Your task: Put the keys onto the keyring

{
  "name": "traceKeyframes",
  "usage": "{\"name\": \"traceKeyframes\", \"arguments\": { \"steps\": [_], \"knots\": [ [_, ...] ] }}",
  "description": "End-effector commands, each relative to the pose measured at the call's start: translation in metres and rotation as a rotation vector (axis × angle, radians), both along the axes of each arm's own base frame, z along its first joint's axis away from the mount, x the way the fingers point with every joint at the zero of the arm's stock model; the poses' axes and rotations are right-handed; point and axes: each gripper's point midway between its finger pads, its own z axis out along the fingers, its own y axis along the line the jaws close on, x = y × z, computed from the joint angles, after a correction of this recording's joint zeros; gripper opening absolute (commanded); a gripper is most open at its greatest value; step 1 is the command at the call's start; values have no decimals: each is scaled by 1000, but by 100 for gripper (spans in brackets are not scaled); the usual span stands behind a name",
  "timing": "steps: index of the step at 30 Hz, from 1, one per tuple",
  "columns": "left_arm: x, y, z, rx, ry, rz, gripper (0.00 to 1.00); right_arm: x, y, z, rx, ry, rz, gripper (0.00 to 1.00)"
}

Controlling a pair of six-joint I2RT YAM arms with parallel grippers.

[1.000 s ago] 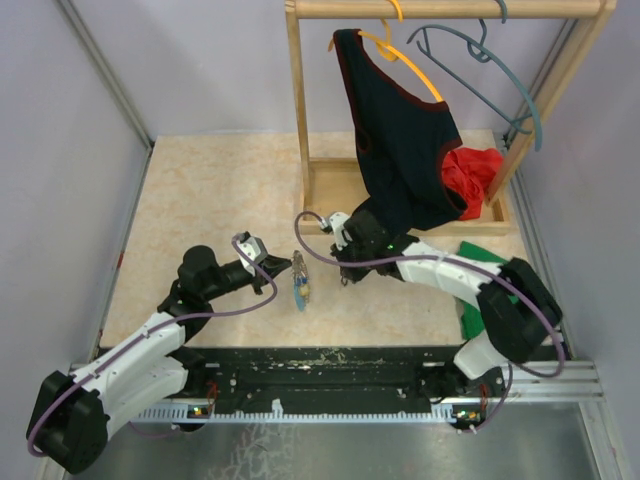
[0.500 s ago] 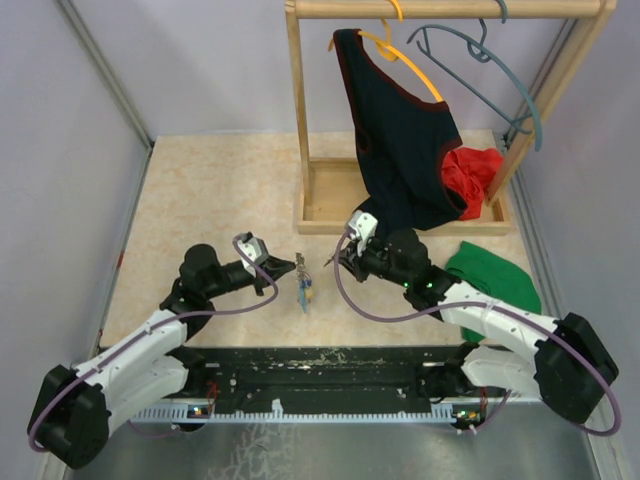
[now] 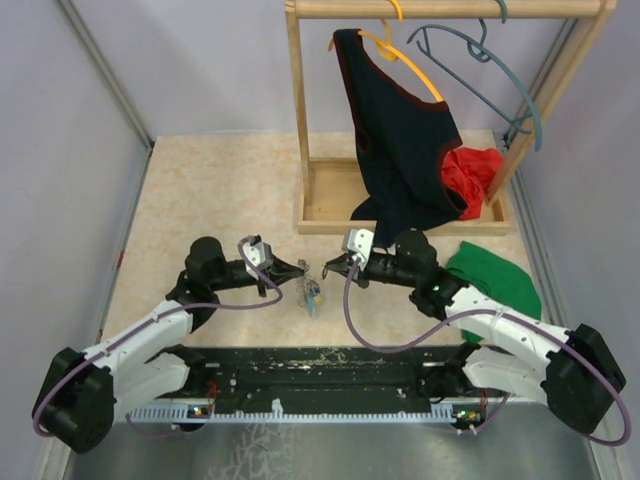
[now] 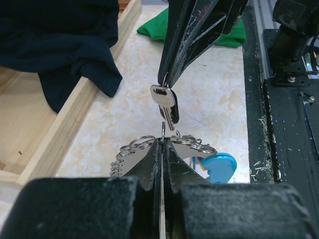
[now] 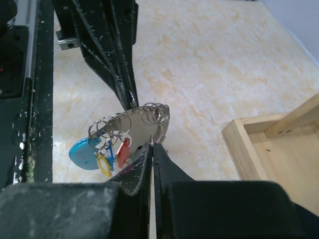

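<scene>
The keyring (image 3: 312,291) is a flat grey metal plate carrying several small split rings, a light-blue piece (image 4: 221,167) and red and yellow tags (image 5: 123,151). It hangs just above the table between my two grippers. My left gripper (image 3: 302,272) is shut on the plate's edge, seen between its tips in the left wrist view (image 4: 163,141). My right gripper (image 3: 328,268) is shut on the small ring of a silver key with a black piece behind it, which dangles just above the left tips. In the right wrist view (image 5: 152,145) the plate (image 5: 134,119) hangs just beyond the shut tips.
A wooden clothes rack (image 3: 297,110) stands behind, with a black garment (image 3: 400,150) on an orange hanger and a grey-blue hanger (image 3: 480,70). Red cloth (image 3: 472,175) lies on its base tray (image 3: 330,195). Green cloth (image 3: 495,280) lies at the right. Black rail along the near edge (image 3: 320,365).
The right arm has swung its elbow out to the right, its gripper rising but staying by the keyring. The left gripper and the keyring have shifted slightly right.
</scene>
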Motion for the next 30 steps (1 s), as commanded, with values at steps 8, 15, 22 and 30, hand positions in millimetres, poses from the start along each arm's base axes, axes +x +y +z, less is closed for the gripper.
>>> {"name": "traceKeyframes", "arguments": {
  "steps": [8,15,22,30],
  "knots": [
    [-3,-13,28,-19,-239,-166,1,-14,10,41,8,-221,140,0],
    [-3,-14,31,-11,-260,-175,1,-17,20,39,-51,-286,115,0],
    [-6,-14,27,-11,-246,-192,1,-15,21,40,-51,-330,83,0],
    [-5,-14,23,-4,-229,-190,1,-15,24,36,-70,-336,82,0]
  ]
}}
